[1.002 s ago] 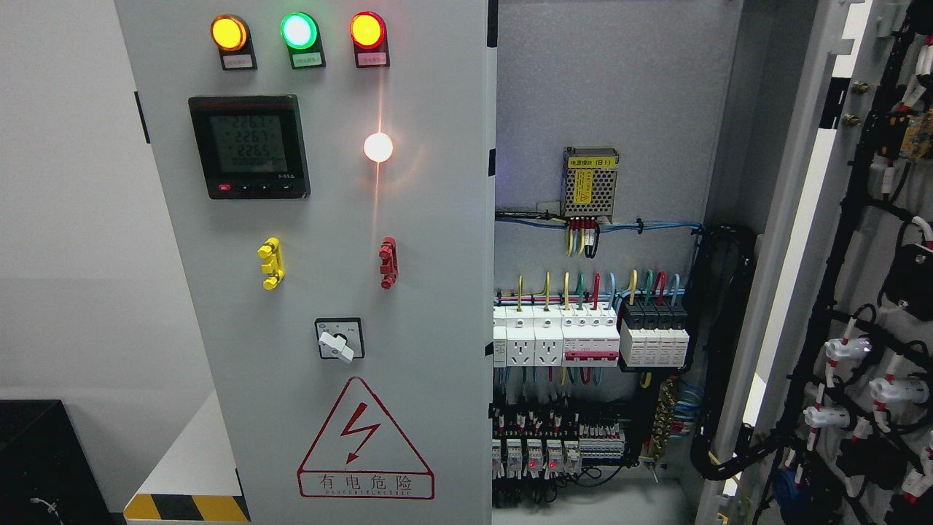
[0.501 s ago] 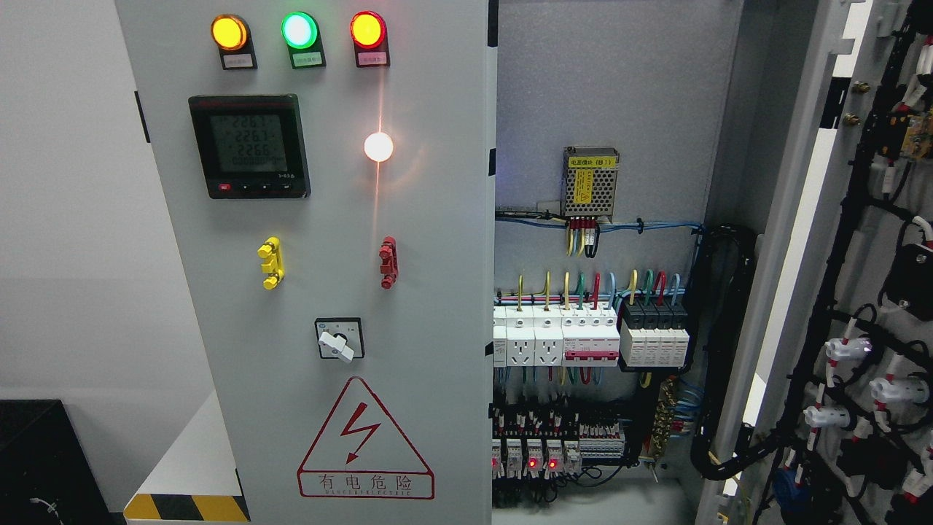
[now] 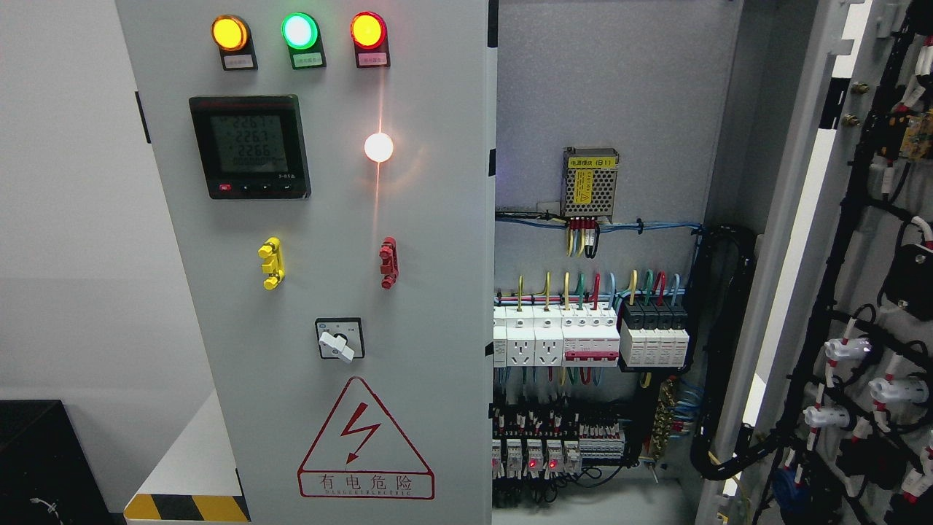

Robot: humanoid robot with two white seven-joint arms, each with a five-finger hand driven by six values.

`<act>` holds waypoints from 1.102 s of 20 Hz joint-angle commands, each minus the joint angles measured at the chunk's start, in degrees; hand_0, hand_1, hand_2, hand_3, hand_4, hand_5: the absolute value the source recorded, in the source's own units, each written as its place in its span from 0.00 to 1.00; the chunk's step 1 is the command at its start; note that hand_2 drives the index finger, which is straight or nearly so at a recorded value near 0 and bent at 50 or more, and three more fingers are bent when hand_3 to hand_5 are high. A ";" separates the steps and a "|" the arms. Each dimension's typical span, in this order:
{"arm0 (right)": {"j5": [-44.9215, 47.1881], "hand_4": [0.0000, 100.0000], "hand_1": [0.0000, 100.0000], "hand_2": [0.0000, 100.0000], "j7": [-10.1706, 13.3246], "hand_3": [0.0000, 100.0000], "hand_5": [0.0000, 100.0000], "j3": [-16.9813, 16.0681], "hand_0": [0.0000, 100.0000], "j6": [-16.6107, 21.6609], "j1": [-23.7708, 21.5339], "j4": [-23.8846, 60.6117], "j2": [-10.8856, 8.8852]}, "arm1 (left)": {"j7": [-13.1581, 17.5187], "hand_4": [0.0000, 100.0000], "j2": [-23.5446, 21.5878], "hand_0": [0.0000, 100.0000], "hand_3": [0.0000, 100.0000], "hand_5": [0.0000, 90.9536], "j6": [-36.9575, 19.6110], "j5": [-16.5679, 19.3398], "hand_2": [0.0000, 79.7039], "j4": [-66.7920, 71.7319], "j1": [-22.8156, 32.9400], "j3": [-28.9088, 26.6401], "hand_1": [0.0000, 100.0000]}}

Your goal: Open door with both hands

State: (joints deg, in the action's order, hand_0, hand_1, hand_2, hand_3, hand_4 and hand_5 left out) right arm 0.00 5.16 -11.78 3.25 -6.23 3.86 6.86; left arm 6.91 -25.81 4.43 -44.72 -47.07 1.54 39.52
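Grey metal cabinet: an electrical cabinet fills the view, with its left door (image 3: 321, 262) closed and facing the camera.
Right door: the right door (image 3: 860, 292) is swung wide open at the right edge, its inner side carrying black cable bundles and white connectors.
Lamps: amber (image 3: 229, 33), green (image 3: 299, 30) and red (image 3: 367, 30) lamps glow along the closed door's top edge; a white lamp (image 3: 378, 147) glows lower down.
Meter: a black digital meter (image 3: 250, 146) sits under the amber and green lamps.
Handles: a yellow handle (image 3: 271, 262) and a red handle (image 3: 388, 262) sit at mid-height.
Switch: a white rotary switch (image 3: 339, 338) sits above a red lightning warning triangle (image 3: 365, 440).
Interior: rows of breakers (image 3: 590, 335) and coloured wires show in the opening.
Hands: neither hand is visible, so their state cannot be told.
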 commanded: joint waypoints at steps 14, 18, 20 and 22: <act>-0.18 0.00 0.00 0.00 0.02 0.00 0.00 0.00 0.19 -0.08 0.08 0.00 0.00 | -0.67 0.00 21.33 0.00 0.00 0.00 -0.12 32.83 0.00 47.94 0.22 -32.91 0.00; -0.18 0.00 0.00 0.00 0.02 0.00 0.00 0.00 0.19 0.01 -0.01 0.00 0.00 | -1.46 0.00 22.73 0.00 0.00 0.00 -0.21 37.07 0.00 52.25 -0.92 -37.13 0.00; -0.18 0.00 0.00 0.00 0.02 0.00 0.00 0.00 0.19 -0.08 -0.01 0.00 0.00 | -3.21 0.00 22.73 0.00 0.00 0.00 -0.29 37.51 0.00 52.43 -1.10 -39.07 0.00; -0.18 0.00 0.00 0.00 0.02 0.00 0.00 0.00 0.19 -0.08 0.08 0.00 0.00 | -5.67 0.00 22.73 0.00 0.00 0.00 -0.91 37.51 0.00 52.35 -1.19 -39.52 0.00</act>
State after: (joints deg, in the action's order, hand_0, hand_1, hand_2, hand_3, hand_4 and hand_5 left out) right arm 0.00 5.16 -11.78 3.17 -6.20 3.87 6.86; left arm 3.53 -7.91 3.98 -12.23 -6.13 0.58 12.79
